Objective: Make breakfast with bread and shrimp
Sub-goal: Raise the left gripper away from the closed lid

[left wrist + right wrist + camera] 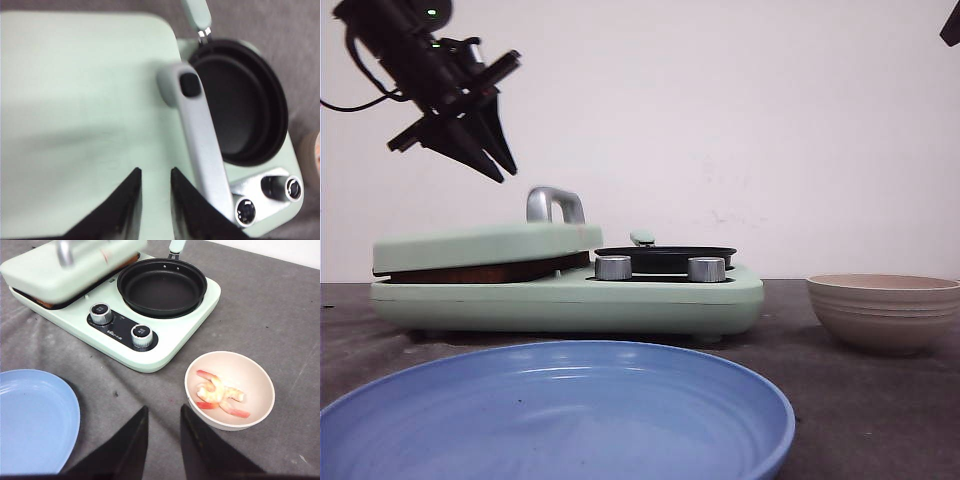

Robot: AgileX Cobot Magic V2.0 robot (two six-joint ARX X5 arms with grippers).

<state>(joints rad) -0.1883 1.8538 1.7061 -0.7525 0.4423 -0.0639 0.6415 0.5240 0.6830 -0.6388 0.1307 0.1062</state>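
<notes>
- Left claw (498, 160): hangs above the closed lid (480, 245) of the green cooker (570, 295), fingers a narrow gap apart, holding nothing, touching nothing.
- Right claw (162, 440): over the desk (280, 315) near the bowl (262, 412), fingers slightly parted, empty.
- Shrimp (218, 394): a small cluster in the one beige bowl, right of the cooker; count unclear.
- Bread: brown edge (470, 272) shows under the lid; slices not countable.
- One black pan (161, 286), two knobs (141, 335), one blue plate (35, 420) near left.
</notes>
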